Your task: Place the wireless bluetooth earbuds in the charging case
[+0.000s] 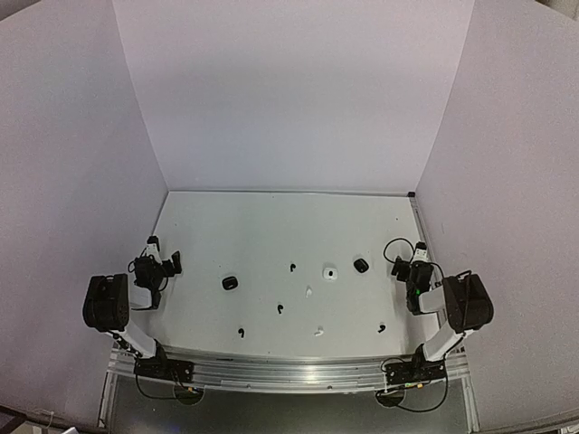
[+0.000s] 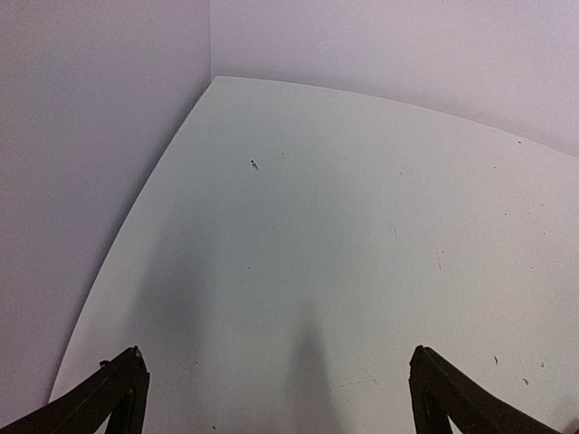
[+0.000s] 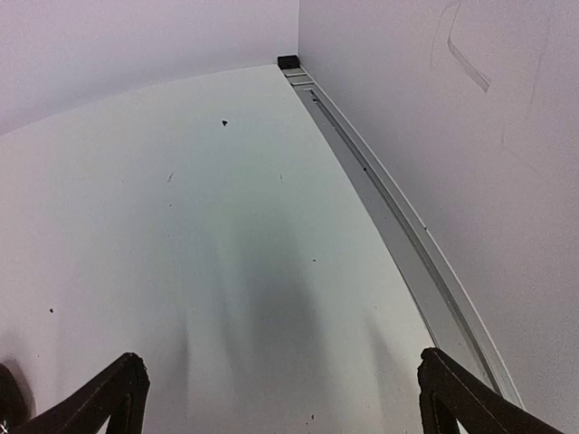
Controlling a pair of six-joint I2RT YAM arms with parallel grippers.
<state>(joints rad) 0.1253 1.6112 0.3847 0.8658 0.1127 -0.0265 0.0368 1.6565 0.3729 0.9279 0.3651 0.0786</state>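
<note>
earbuds: too tiny for detail | dark shape: cropped at edge

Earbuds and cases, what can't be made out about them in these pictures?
Top view: earbuds too small to show which way each stem points.
Top view: black case too small to tell open or closed.
Right wrist view: dark shape cut off by the left edge.

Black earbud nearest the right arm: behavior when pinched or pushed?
The black earbud looks tiny, so probably very light; a nudge likely skids it across the smooth table. Its curved shape may twist or pop from a pinch.
</note>
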